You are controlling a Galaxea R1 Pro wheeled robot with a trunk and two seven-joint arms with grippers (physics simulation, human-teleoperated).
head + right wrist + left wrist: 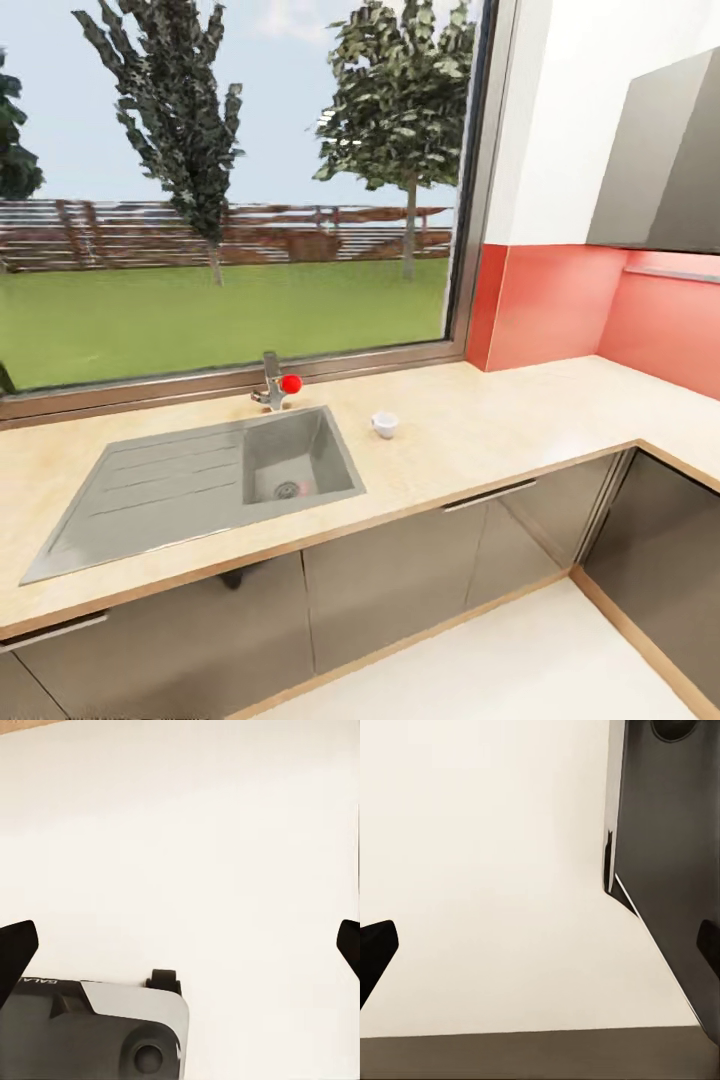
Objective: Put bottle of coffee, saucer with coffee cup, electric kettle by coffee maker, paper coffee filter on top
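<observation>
A small white coffee cup (pixel 385 423) stands on the light wooden countertop (pixel 500 430), just right of the sink. The coffee maker, bottle of coffee, paper filter, saucer and kettle are out of view. In the left wrist view my left gripper (pixel 540 949) is open, its dark fingertips (pixel 375 952) wide apart over the pale floor with nothing between them. My right gripper (pixel 180 949) is open in the right wrist view too, fingertips (pixel 15 949) spread over the pale floor, holding nothing.
A steel sink (pixel 200 480) with a drainboard and a faucet with a red knob (pixel 290 383) sits under a large window. The counter turns a corner at the right, under a grey wall cabinet (pixel 665 170). Grey cabinet doors (pixel 400 580) run below. The robot's base (pixel 90 1031) shows beneath the right gripper.
</observation>
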